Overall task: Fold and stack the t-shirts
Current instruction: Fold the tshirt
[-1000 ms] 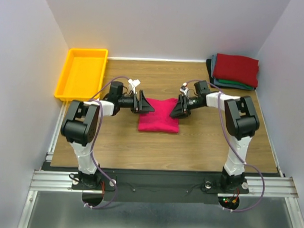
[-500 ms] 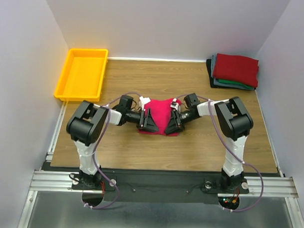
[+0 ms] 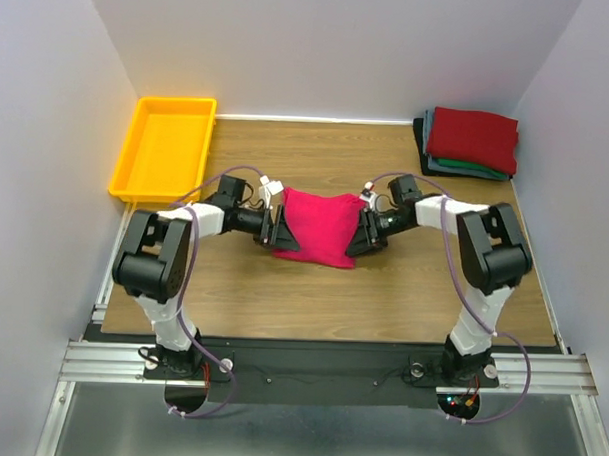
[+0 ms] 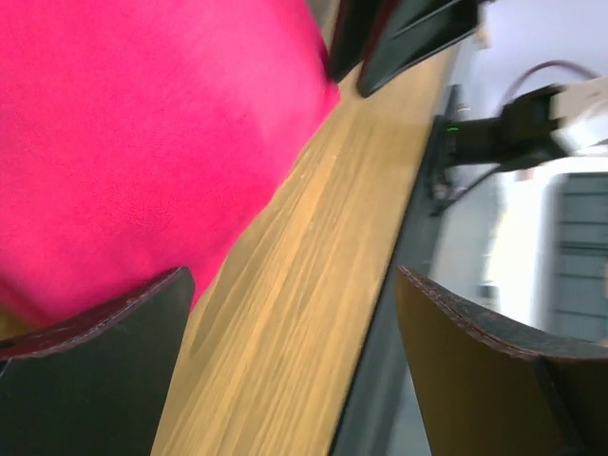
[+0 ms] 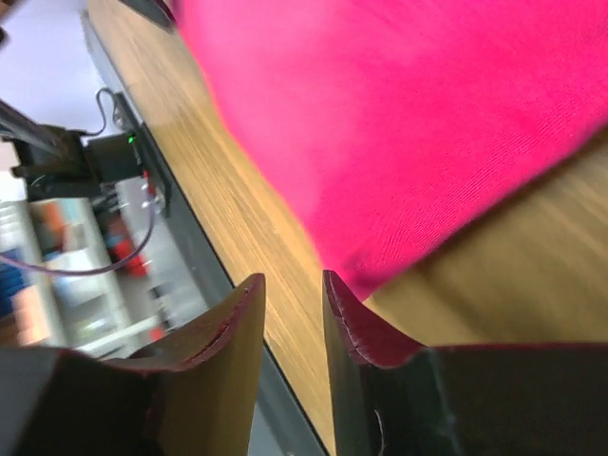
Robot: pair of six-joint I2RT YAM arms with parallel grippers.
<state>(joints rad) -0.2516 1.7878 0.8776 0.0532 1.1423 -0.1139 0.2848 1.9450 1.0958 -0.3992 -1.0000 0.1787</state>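
Observation:
The crimson t-shirt (image 3: 320,227) lies folded in a rough rectangle on the middle of the wooden table. My left gripper (image 3: 281,230) is at its left edge, low on the table. In the left wrist view its jaws (image 4: 294,361) stand wide apart with only bare wood between them, and the shirt (image 4: 142,123) lies beside one finger. My right gripper (image 3: 364,233) is at the shirt's right edge. In the right wrist view (image 5: 290,285) its jaws stand a narrow gap apart, empty, with the shirt (image 5: 408,114) next to one finger. Folded dark red, teal and dark shirts (image 3: 471,142) are stacked at the back right.
A yellow plastic tray (image 3: 162,148) stands at the back left corner. White walls close in the table on the left, back and right. The metal rail with the arm bases (image 3: 320,367) runs along the near edge.
Both grippers came in over the crimson shirt toward its near edge, then drew back out to its left and right sides. The shirt now lies free between them, slightly skewed.

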